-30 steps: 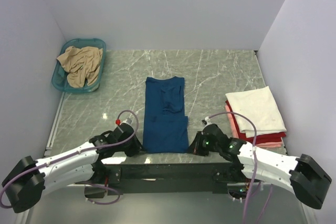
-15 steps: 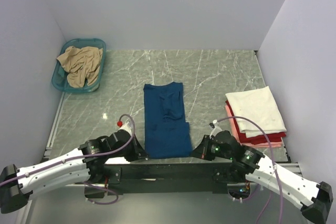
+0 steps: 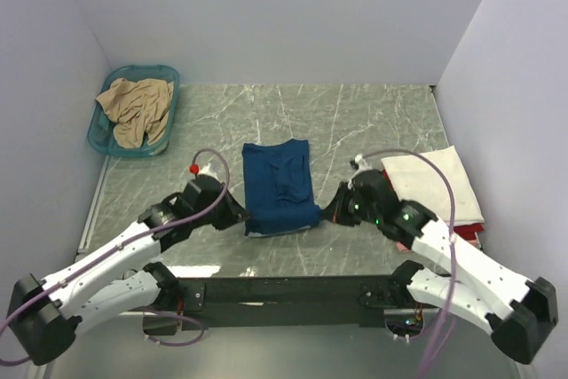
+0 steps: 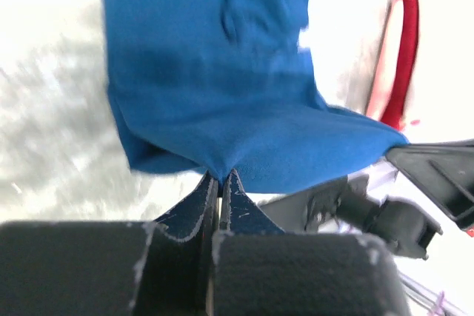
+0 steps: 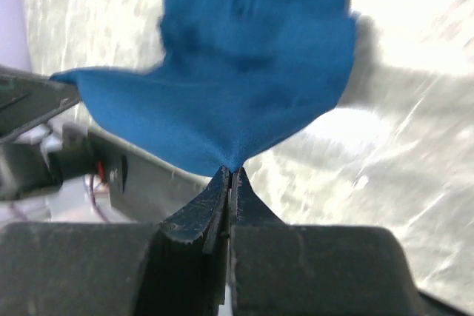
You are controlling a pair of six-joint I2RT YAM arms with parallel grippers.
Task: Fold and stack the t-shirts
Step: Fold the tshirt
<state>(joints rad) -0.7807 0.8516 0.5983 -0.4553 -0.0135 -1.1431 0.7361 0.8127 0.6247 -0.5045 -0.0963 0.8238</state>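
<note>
Marble-pattern table (image 3: 373, 122), plain pale walls on three sides.

Far left: one teal basket (image 3: 102, 135), holding one tan t-shirt (image 3: 135, 108), crumpled, part draped over the rim. How much cloth lies lower in the basket is hidden.

Left arm (image 3: 106, 264) reaches in from the near-left. Left gripper (image 3: 238, 216) is clenched on the near-left corner of the dark blue t-shirt (image 3: 280, 184). In the left wrist view the fingertips (image 4: 209, 196) are pressed together with cloth pinched between them.

The blue shirt sits centre table, long axis running near to far, with wrinkles down the middle. Its near edge is held stretched between the two claws. Whether that edge is off the table is hard to judge from above. A pale strip shows along it, too small to identify.

Right gripper (image 3: 330, 212) is also clamped, on the near-right corner of the same shirt. Right wrist view confirms cloth nipped at the tips. Both wrist views are blurred, with the background washed out.

Right side: a folded stack, with the cream-white t-shirt (image 3: 435, 184) on top and a red and a pink t-shirt (image 3: 470, 231) showing only as edges. Right arm (image 3: 461, 264) covers the stack's near part, so the lower layers can't be counted.

Count: two arms, two grippers, one basket, five shirts distinguishable.
</note>
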